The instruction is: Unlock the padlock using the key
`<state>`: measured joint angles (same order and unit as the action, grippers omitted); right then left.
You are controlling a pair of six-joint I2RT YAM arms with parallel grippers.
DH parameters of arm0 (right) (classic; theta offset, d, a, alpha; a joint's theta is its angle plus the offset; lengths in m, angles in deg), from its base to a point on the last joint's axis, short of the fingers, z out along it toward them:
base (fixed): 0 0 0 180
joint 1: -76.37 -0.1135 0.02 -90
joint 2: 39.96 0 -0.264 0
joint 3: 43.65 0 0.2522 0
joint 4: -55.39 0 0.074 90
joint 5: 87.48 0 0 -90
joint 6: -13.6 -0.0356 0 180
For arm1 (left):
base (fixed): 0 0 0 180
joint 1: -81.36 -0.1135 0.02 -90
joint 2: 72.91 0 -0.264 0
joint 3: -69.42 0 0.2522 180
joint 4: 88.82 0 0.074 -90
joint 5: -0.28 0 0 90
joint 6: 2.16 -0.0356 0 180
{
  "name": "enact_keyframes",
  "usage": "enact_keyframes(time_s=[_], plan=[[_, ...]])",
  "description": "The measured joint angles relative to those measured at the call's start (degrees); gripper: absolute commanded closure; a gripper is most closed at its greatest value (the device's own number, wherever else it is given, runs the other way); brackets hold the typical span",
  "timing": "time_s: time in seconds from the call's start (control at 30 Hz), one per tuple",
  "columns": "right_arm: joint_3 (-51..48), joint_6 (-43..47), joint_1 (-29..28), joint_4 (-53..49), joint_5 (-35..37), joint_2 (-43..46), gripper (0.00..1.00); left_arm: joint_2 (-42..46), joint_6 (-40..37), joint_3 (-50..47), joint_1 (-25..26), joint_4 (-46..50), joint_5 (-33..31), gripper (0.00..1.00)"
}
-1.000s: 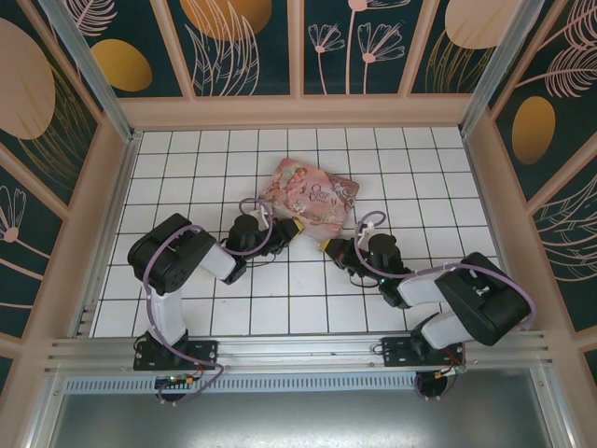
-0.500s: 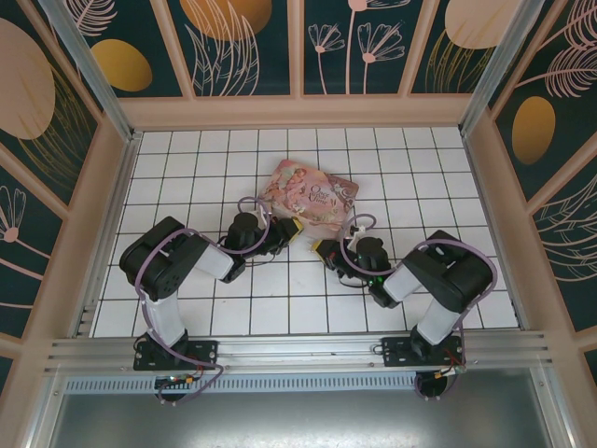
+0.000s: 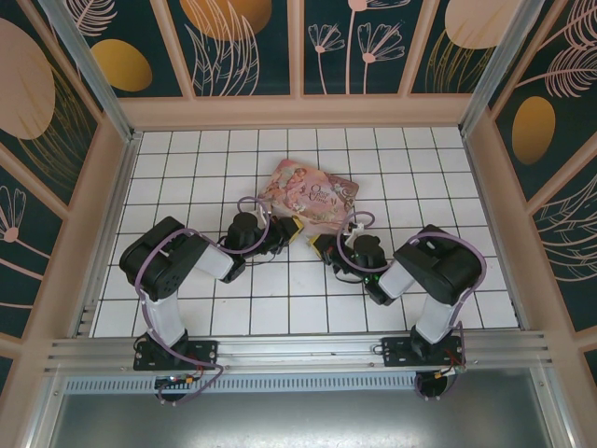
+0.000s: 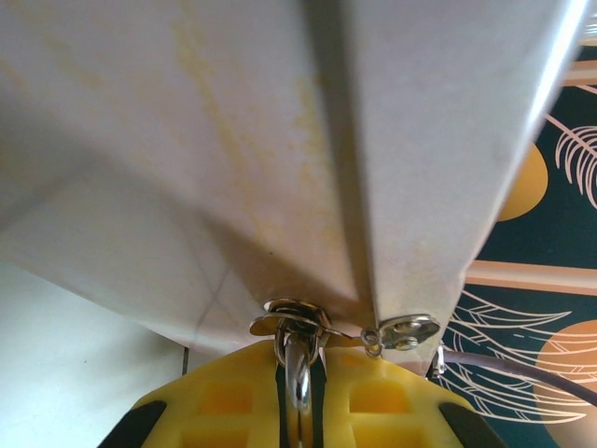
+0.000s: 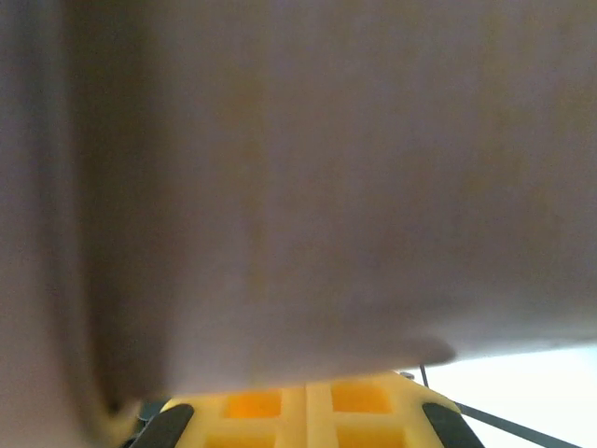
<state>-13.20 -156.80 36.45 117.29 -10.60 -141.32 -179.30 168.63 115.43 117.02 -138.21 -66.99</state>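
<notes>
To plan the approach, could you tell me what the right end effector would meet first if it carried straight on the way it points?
Most likely the pink illustrated tin box, its wall blurred just ahead of the right end effector.

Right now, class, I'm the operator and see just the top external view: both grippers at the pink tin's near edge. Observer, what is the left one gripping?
Observer: The left gripper is shut on the padlock, on its silvery shackle.
Operator: Is that shackle free of the tin?
Observer: No, it is hooked through the metal hasp on the tin.
Operator: And the right one?
Observer: The right gripper is shut, very near the tin; any key is hidden.
</notes>
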Motion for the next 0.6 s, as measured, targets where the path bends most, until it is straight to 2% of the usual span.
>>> enact_keyframes(time_s=[0.6], plan=[[1.64,-2.49,-0.04,2.23,0.5,-2.14,1.0,-0.66,0.5,0.0,0.02,-0.87,-0.02,1.0]])
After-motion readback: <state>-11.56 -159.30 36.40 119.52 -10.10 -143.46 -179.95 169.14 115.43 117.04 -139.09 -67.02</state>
